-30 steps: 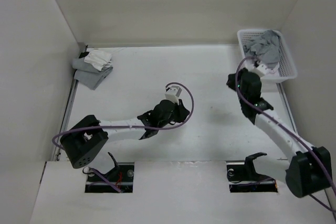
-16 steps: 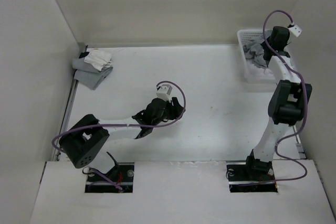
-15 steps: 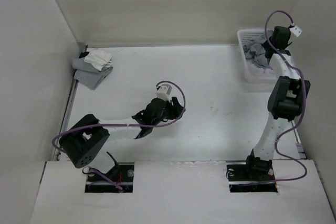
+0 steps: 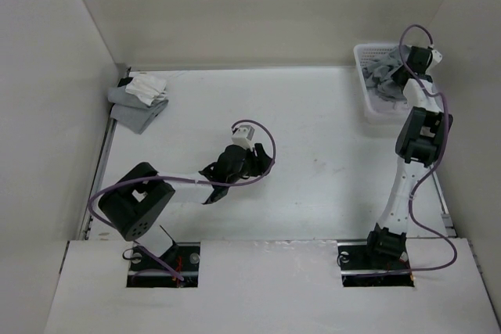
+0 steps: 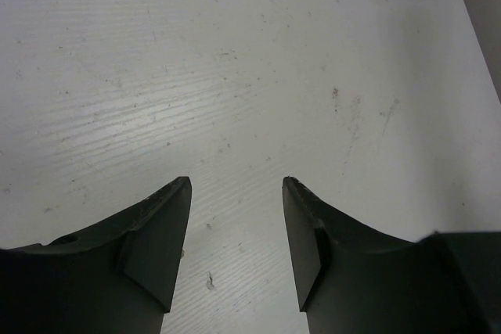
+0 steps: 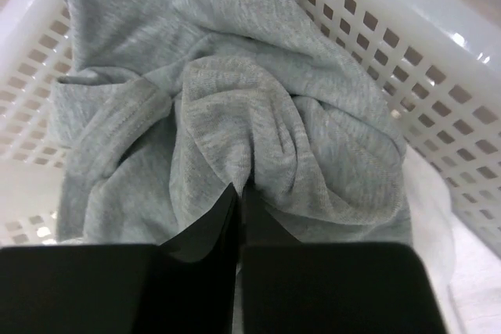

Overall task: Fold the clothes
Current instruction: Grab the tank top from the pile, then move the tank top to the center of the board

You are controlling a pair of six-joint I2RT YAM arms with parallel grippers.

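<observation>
Here the grey T-shirt [image 6: 235, 91] lies crumpled inside the white basket [image 6: 376, 44], the right gripper [image 6: 239, 189] pinched tight on a fold of it. Well away from the basket, the left gripper [image 5: 235, 193] hangs half open, empty, over the table [image 5: 235, 52].

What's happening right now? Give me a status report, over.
Right hand shut on a fold of the grey T-shirt, down in the white basket. Left hand open, empty, over the table. Basket walls ring the shirt.
</observation>
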